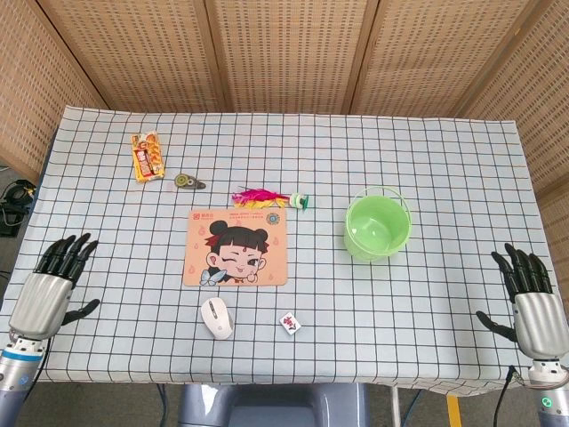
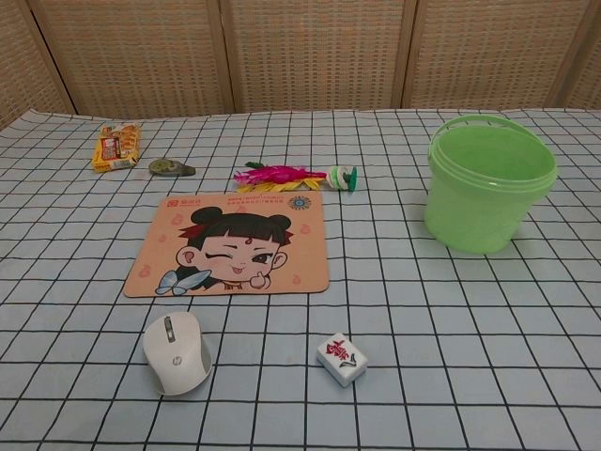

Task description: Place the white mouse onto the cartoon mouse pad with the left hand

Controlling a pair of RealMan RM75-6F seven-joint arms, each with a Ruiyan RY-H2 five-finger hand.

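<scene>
The white mouse (image 1: 217,318) (image 2: 176,352) lies on the checked cloth just in front of the cartoon mouse pad (image 1: 236,247) (image 2: 231,244), apart from its near edge. My left hand (image 1: 52,286) hovers open over the table's front left corner, well left of the mouse, fingers spread and empty. At the front right corner my right hand (image 1: 530,297) is open too, holding nothing. Neither hand shows in the chest view.
A green bucket (image 1: 378,226) (image 2: 487,183) stands right of the pad. A mahjong tile (image 1: 291,324) (image 2: 342,358) lies right of the mouse. Behind the pad lie a feathered shuttlecock (image 1: 264,197), a small tape roll (image 1: 188,181) and a snack packet (image 1: 147,156).
</scene>
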